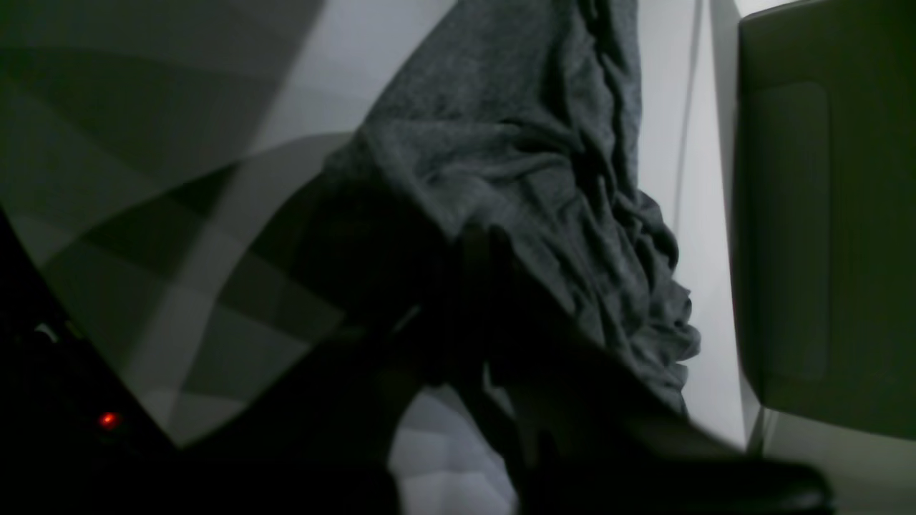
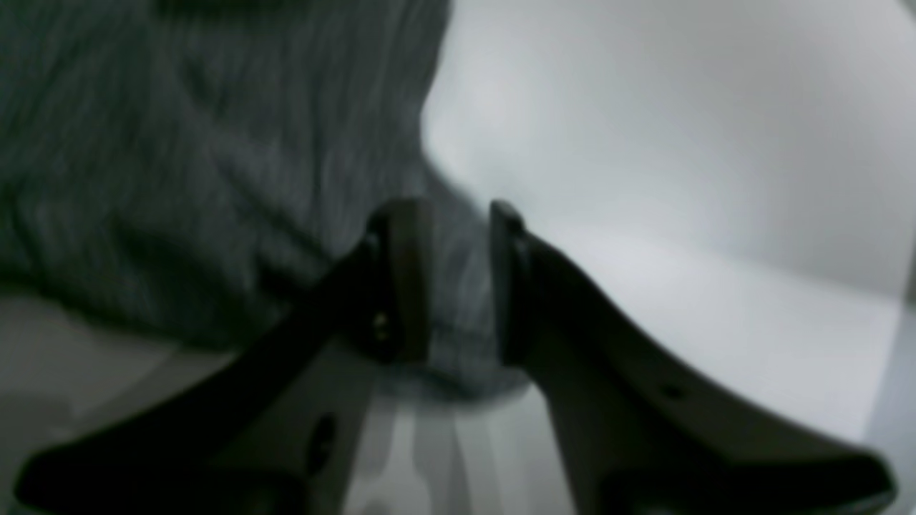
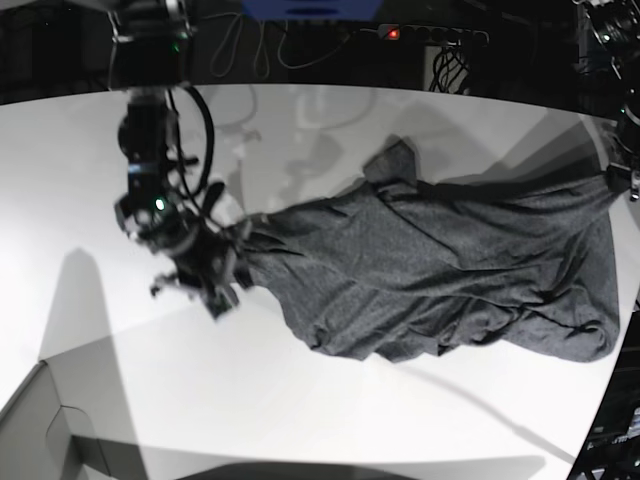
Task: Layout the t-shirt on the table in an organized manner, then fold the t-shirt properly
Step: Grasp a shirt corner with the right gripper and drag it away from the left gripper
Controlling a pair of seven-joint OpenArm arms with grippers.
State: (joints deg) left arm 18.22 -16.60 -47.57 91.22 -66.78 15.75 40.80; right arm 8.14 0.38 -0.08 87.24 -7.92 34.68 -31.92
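The dark grey t-shirt [image 3: 440,270] lies rumpled and stretched sideways across the white table [image 3: 300,400]. In the base view my right gripper [image 3: 222,290] is at the shirt's left end. The right wrist view shows this gripper [image 2: 458,214] with its jaws apart and a fold of the t-shirt [image 2: 179,179] lying below the empty fingers [image 2: 408,279]. At the base view's right edge my left gripper [image 3: 628,180] holds the other end up. In the left wrist view the t-shirt [image 1: 515,143] runs into the dark, shut left gripper [image 1: 486,286].
A grey box corner [image 3: 50,420] stands at the near left of the table, and the grey box [image 1: 823,214] fills the right of the left wrist view. Cables and a power strip with a red light [image 3: 390,33] lie behind the far edge. The table edge curves off at the lower right.
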